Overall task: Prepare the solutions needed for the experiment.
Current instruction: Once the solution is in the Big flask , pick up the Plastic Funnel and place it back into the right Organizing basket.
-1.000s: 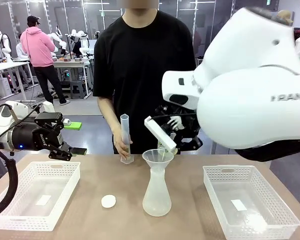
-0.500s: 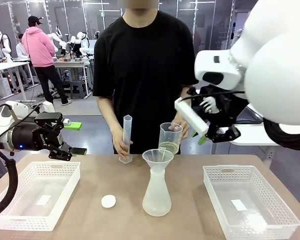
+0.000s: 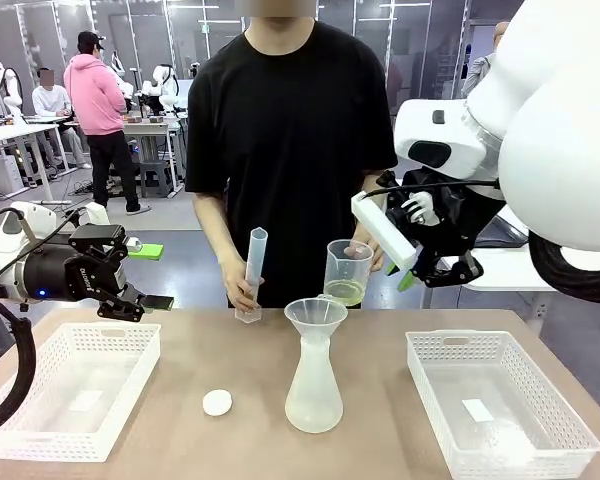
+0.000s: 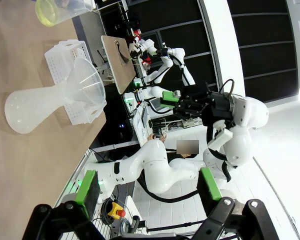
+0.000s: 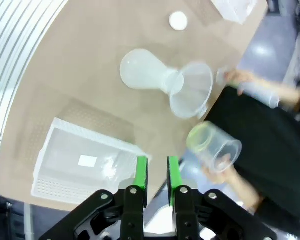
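Solution [image 3: 344,292] first: a small pool of pale yellow-green liquid lies in the bottom of a clear beaker [image 3: 348,262]. The person's hand [image 3: 366,256] holds the beaker just beside my right gripper [image 3: 408,277], about level with its fingertips and not touching them. Through that gripper's own camera I see the beaker a little ahead of the fingertips and off to one side. Its green pads [image 5: 141,172] are drawn narrow, with a slim gap between them and nothing in it.

Below the beaker, and lower than the right gripper, a funnel [image 3: 315,314] sits in the neck of a translucent flask [image 3: 313,390] standing upright on the table [image 3: 380,445]. A white basket [image 3: 458,337] lies under the right gripper.

My left gripper [image 3: 152,277] hangs with its jaws spread wide and nothing between them, above the far rim of a second basket [image 3: 110,330] and well apart from the beaker. Through its camera the flask and funnel lie far ahead of the fingers, with the beaker beyond them.

The person's other hand [image 3: 242,290] grips a tilted measuring cylinder [image 3: 254,255], which sits between the left gripper and the funnel. A small white cap [image 3: 217,402] lies on the table, lower than the left gripper and toward the flask.
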`<state>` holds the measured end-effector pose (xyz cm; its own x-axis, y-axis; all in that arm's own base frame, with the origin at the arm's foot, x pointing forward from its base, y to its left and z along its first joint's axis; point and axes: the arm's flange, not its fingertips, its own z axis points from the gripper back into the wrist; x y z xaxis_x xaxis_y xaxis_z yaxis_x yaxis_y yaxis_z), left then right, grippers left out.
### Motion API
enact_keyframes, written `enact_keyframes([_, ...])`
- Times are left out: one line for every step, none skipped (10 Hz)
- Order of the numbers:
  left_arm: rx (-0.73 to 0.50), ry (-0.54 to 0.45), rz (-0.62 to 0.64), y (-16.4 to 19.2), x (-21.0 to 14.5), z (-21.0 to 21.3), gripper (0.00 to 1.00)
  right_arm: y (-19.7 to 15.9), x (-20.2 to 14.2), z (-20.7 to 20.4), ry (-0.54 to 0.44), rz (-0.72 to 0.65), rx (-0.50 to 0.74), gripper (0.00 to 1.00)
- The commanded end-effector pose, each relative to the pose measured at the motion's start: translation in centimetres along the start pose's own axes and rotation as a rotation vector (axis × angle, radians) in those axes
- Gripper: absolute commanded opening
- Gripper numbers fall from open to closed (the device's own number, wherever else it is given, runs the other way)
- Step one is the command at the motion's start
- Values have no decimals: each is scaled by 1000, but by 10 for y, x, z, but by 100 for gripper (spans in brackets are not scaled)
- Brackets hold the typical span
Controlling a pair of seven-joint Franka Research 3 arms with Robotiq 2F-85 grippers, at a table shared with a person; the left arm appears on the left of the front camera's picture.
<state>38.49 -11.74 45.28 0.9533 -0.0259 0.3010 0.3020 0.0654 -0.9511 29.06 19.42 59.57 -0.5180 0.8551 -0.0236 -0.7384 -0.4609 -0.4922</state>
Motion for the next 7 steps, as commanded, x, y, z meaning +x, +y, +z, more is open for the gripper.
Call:
enact_keyframes([-15, 1, 0, -2, 0, -1, 100, 28, -30, -10, 8, -448, 29, 23])
enact_keyframes([-15, 1, 0, -2, 0, -1, 100, 50, -40, -14, 10, -713, 55, 23])
enact_keyframes([-15, 1, 0, -2, 0, -1, 100, 70, -48, -17, -11, -907, 108, 23])
enact_keyframes([-15, 1, 0, -2, 0, -1, 100, 88, -54, -19, -10, -1046, 108, 23])
enact_keyframes([-15, 1, 0, -2, 0, -1, 100, 105, -60, -20, -32, -1177, 91, 23])
enact_keyframes([-15, 1, 0, -2, 0, -1, 100, 115, -56, -23, -86, -1124, 80, 23])
enact_keyframes([-15, 1, 0, -2, 0, -1, 100, 80, -70, -21, 18, -817, 185, 23])
